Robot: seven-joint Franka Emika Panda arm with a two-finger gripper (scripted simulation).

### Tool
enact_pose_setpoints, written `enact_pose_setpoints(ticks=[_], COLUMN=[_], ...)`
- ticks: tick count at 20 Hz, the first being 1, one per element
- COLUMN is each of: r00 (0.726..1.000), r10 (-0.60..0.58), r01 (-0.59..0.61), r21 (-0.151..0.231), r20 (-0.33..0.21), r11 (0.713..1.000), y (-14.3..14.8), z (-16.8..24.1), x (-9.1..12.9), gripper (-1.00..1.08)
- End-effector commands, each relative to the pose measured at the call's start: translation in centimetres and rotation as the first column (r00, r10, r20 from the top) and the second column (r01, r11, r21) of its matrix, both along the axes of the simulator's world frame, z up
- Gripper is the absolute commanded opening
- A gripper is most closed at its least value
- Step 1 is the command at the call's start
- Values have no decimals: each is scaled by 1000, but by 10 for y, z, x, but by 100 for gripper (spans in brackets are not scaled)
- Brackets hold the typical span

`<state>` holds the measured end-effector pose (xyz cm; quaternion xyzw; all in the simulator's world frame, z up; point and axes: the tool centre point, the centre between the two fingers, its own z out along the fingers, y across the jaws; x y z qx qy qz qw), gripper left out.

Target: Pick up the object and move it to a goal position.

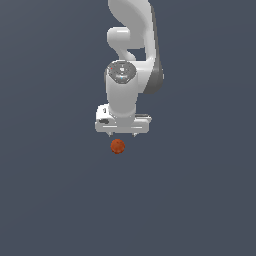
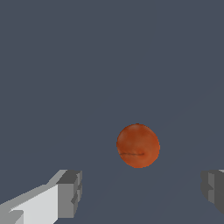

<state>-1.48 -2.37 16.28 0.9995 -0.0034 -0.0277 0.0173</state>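
A small orange-red ball (image 1: 117, 146) with a mottled surface lies on the dark grey-blue surface. My white gripper (image 1: 122, 135) hangs just above it, fingers pointing down, slightly towards the exterior view's right of the ball. In the wrist view the ball (image 2: 138, 145) shows ahead of the two grey fingertips (image 2: 70, 192), which stand wide apart with nothing between them. The gripper (image 2: 142, 190) is open and empty.
The flat dark grey-blue surface (image 1: 200, 200) fills both views. The white arm (image 1: 132, 40) rises behind the gripper to the top of the exterior view. No other objects show.
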Motion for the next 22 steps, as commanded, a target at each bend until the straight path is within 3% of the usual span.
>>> enact_pose_setpoints(ticks=[1,22], r00=[1000,999], r10=[0,42], r01=[0,-42], r21=[0,20], r20=[0,1], r11=[1000,999], y=[0,-14], z=[0,-5], x=[0,-5], gripper=[100,100])
